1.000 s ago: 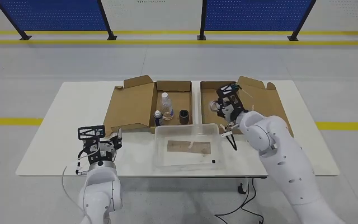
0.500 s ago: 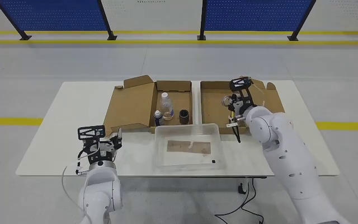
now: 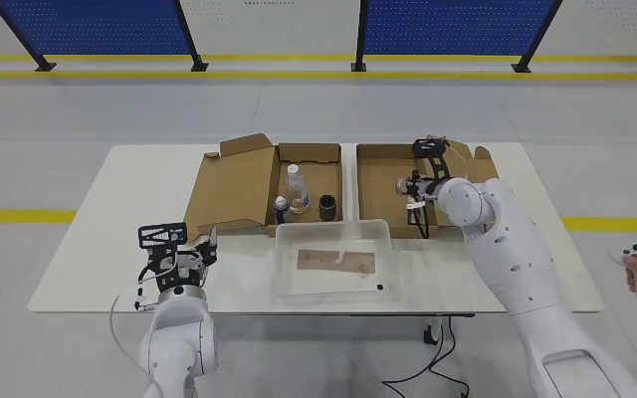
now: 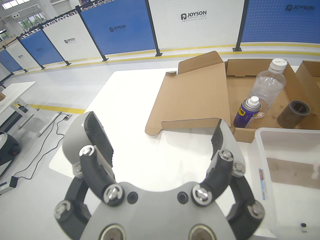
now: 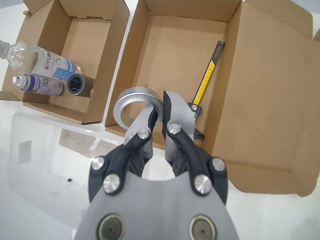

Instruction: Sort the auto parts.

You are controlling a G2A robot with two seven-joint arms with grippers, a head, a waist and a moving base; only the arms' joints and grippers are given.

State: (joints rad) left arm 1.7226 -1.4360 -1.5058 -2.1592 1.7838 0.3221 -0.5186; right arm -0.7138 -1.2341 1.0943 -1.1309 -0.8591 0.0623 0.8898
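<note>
Since one second ago, the right gripper [image 5: 160, 109] has been shifted rightward over the right box [image 5: 175, 51], clamped on the rim of a metal ring [image 5: 139, 91] held above the box floor. Nearest, the left gripper [image 4: 155, 124] is held with jaws apart over the table [image 3: 100, 249]. Beyond it, a clear tray [image 3: 286, 269] is noted. Farther, a caliper [image 5: 209, 73] lies along the right box's wall. A bottle [image 3: 295, 186], a spray can [image 3: 282, 209] and a dark cylinder [image 3: 327, 207] stand in the left box [image 5: 85, 38].
</note>
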